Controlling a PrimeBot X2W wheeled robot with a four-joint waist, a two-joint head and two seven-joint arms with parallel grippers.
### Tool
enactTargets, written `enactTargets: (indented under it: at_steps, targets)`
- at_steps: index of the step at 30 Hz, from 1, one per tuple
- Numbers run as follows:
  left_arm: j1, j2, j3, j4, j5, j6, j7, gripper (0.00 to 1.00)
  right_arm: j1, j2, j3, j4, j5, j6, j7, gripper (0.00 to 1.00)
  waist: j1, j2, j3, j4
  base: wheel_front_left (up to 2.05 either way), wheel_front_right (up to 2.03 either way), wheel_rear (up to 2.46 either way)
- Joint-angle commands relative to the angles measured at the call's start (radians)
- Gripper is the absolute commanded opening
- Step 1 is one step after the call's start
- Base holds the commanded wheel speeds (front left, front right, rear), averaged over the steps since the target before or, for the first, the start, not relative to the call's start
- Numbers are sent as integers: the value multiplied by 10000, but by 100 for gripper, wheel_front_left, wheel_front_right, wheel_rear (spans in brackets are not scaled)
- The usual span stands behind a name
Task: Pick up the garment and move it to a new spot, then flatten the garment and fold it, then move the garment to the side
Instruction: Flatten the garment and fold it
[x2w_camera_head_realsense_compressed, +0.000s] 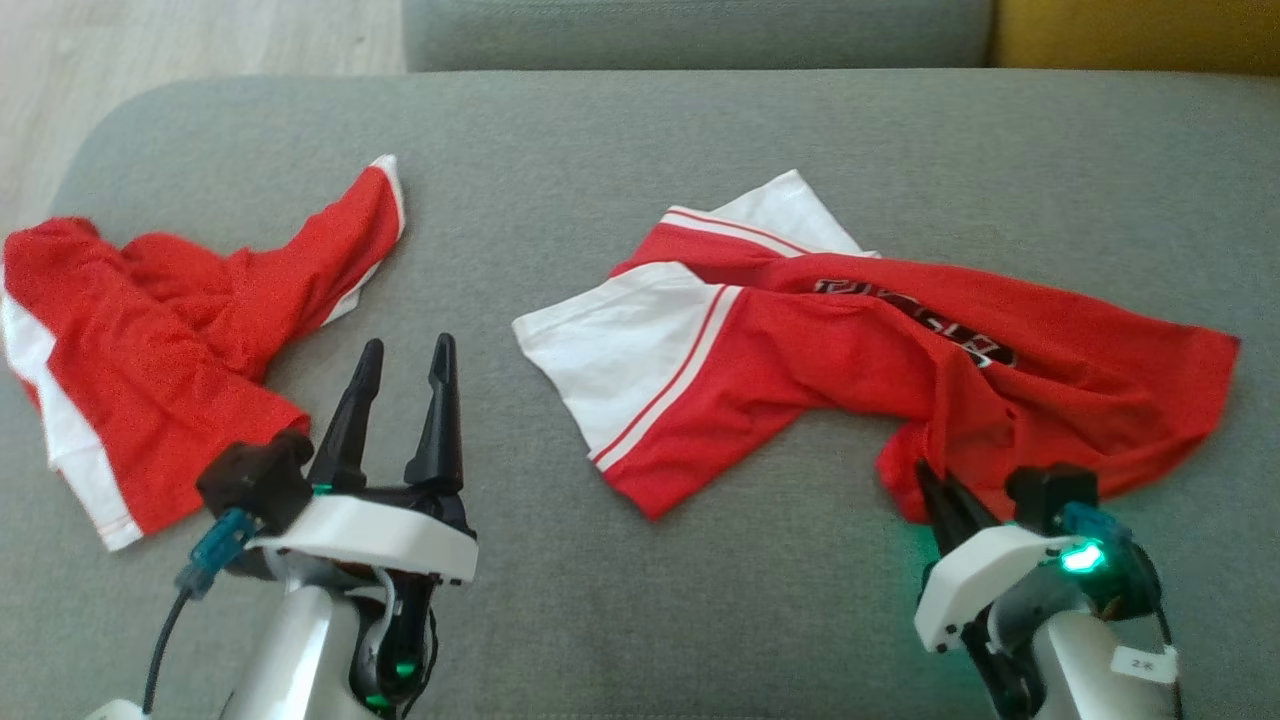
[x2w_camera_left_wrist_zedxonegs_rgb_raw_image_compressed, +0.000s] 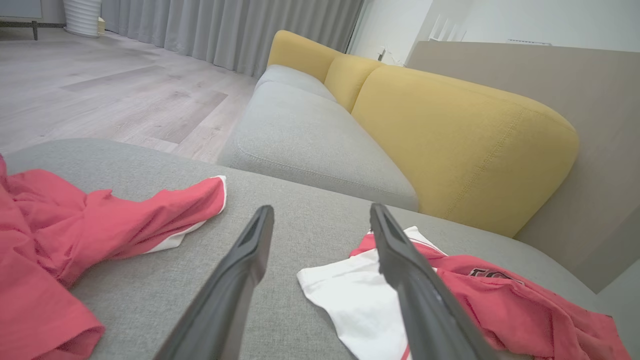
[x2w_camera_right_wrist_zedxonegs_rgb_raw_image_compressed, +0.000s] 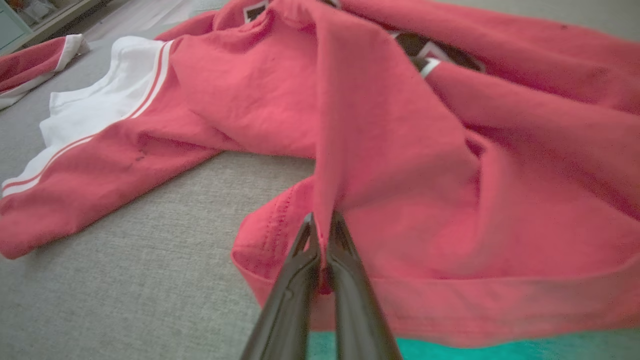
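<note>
**Right jaws nip the red garment's hem; left jaws stand spread**

The right gripper (x2w_camera_right_wrist_zedxonegs_rgb_raw_image_compressed: 322, 220) has its two dark fingers pressed together on a thin ridge of red cloth. The ridge rises between the tips and runs away from them as a raised fold. The cloth belongs to the garment (x2w_camera_head_realsense_compressed: 850, 370), a red shirt. Its stitched hem curls just beside the tips on both sides, and its crumpled body spreads beyond them. Farther out, past the fold, dark lettering (x2w_camera_head_realsense_compressed: 910, 315) shows on the chest. Off to the jaws' left a white sleeve (x2w_camera_head_realsense_compressed: 600, 350) with red stripes lies flat.

The left gripper (x2w_camera_head_realsense_compressed: 408, 345) has its jaws wide apart with nothing between them. It is over a bare part of the grey cushion (x2w_camera_head_realsense_compressed: 640, 130) that bears everything here. The white sleeve lies near its right finger. A second red garment (x2w_camera_head_realsense_compressed: 150, 330), bunched and edged in white, lies to the left of its left finger. Beyond the tips stands a sofa (x2w_camera_left_wrist_zedxonegs_rgb_raw_image_compressed: 450, 140) with a yellow back, then a pale wooden floor (x2w_camera_left_wrist_zedxonegs_rgb_raw_image_compressed: 100, 100) and grey curtains (x2w_camera_left_wrist_zedxonegs_rgb_raw_image_compressed: 225, 30).
</note>
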Motion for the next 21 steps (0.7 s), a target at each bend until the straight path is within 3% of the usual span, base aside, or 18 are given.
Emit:
enactTargets:
  at_steps: [1, 7, 13, 21]
  targets:
    - [-465, 25, 401, -302, 37, -32, -51, 100, -311, -58, 147, -342, -165, -9, -149, 0, 0, 0, -82, -145, 0, 0, 0]
    - [-457, 24, 470, -270, 61, -91, -51, 100, 259, -58, -543, -1136, -1002, -9, -199, 0, 0, 0, -380, -636, 0, 0, 0]
    - [-481, 24, 426, -230, 113, -137, -51, 100, 1062, -87, -842, -2795, -2777, -9, -134, 0, 0, 0, -640, -1166, 0, 0, 0]
    - [-862, 24, -20, 16, 327, -320, -51, 100, 1762, -765, -1509, -3926, -3726, -9, 34, 0, 0, 0, -608, -1520, 0, 0, 0]
